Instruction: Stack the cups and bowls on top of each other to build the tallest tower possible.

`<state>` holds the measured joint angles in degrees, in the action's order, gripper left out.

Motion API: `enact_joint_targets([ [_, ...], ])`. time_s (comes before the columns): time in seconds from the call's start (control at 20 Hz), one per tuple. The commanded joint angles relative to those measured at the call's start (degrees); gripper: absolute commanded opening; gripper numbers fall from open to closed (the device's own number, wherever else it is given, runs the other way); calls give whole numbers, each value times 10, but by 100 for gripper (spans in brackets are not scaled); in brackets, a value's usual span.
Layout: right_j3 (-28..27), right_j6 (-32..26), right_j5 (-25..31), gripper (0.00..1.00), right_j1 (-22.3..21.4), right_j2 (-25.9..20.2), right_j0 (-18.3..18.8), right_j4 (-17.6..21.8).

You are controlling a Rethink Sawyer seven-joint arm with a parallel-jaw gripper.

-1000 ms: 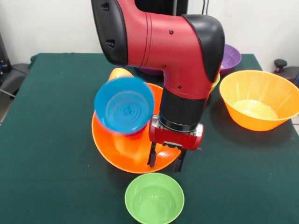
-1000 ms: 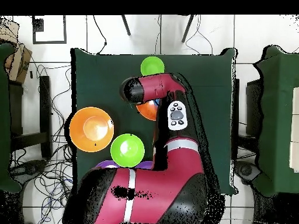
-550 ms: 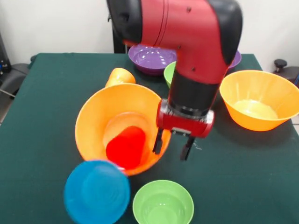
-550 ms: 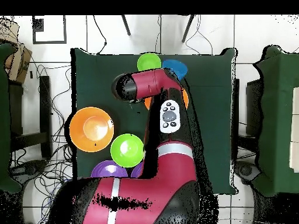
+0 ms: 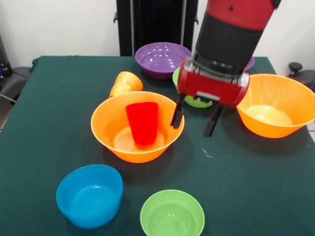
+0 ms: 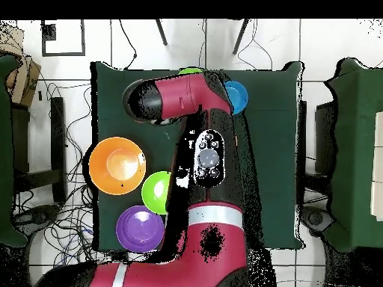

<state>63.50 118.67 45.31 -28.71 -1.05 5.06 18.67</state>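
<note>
The red cup (image 5: pixel 142 122) is resting inside an orange bowl (image 5: pixel 109 129), which is sitting near the middle of the green desk (image 5: pixel 49 118). No other bowl is resting on this one. The orange cup (image 5: pixel 125 82) is lying on its side just behind that bowl, touching or nearly touching its far rim.

The tool (image 5: pixel 196 117) is hanging just beside the bowl's right rim, raised off the desk, with its two dark fingers (image 5: pixel 177 112) spread apart and gripping nothing.

In the front view, a blue bowl (image 5: pixel 88 195) is sitting upright near the front edge to the left, and a green bowl (image 5: pixel 172 214) is sitting just to its right, the two close but apart. A second orange bowl (image 5: pixel 275 104) is standing at the right side of the desk, well apart from the first. A purple bowl (image 5: pixel 162 59) is sitting at the back, and another green bowl (image 5: pixel 193 101) is showing partly behind the tool, near the purple one. A sliver of a further purple bowl (image 5: pixel 250 63) is peeking out behind the arm (image 5: pixel 231 29).

In the overhead view the arm is covering the middle of the desk; the blue bowl (image 6: pixel 236 96), the second orange bowl (image 6: pixel 117 165), a green bowl (image 6: pixel 157 192) and a purple bowl (image 6: pixel 140 228) are showing around it.
</note>
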Motion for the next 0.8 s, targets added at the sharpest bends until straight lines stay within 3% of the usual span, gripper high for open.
enact_joint_targets([
  [0.05, 60, 14, 41, 100, -20, -14, -6, -10],
  [0.8, 66, -3, 13, 100, -13, -13, -6, -10],
])
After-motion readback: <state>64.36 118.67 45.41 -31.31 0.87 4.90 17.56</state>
